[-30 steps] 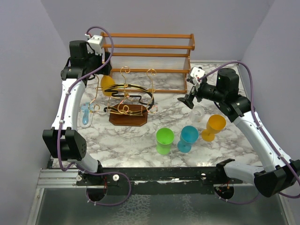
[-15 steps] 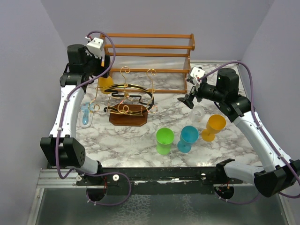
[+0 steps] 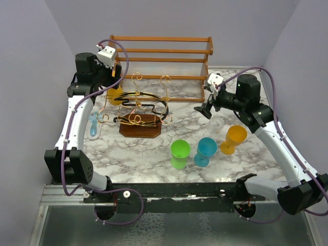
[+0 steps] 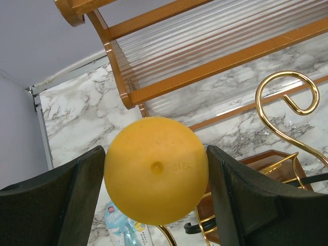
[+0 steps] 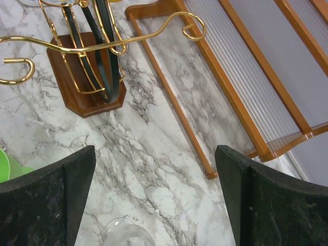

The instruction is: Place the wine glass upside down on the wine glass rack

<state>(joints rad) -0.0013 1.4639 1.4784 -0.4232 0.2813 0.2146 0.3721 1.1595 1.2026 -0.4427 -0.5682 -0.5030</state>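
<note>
One small pale blue item (image 3: 94, 124) lies flat near the left edge of the marble table (image 3: 138, 154). Just right of it and farther back, the left gripper (image 4: 156, 184) hangs over the table's far left, and its two black fingers (image 4: 72, 195) are spread only as wide as the wine glass (image 4: 156, 169), pressing the round yellow-orange foot from both sides. The left wrist view shows only that foot's round underside with a small dimple; the stem is hidden. The glass hangs just beside the left end of the wine glass rack (image 3: 138, 110), above the gold wire, and whether they touch cannot be made out. The rack stands on its dark brown base left of the table's middle, with the orange-brown wooden shelf (image 3: 161, 56) behind it along the far edge. Nearer and to the right stand a green cup (image 3: 180, 154) and a blue goblet (image 3: 206, 150), both upright with mouths up; the green cup shows only its own colour inside. The right gripper (image 5: 154, 154) hovers right of centre with its fingers (image 5: 46, 195) spread wide, grasping nothing. A clear glass (image 3: 216, 122) stands on the table just below it. An orange goblet (image 3: 234, 138) stands upright near the blue one, farthest right.
</note>
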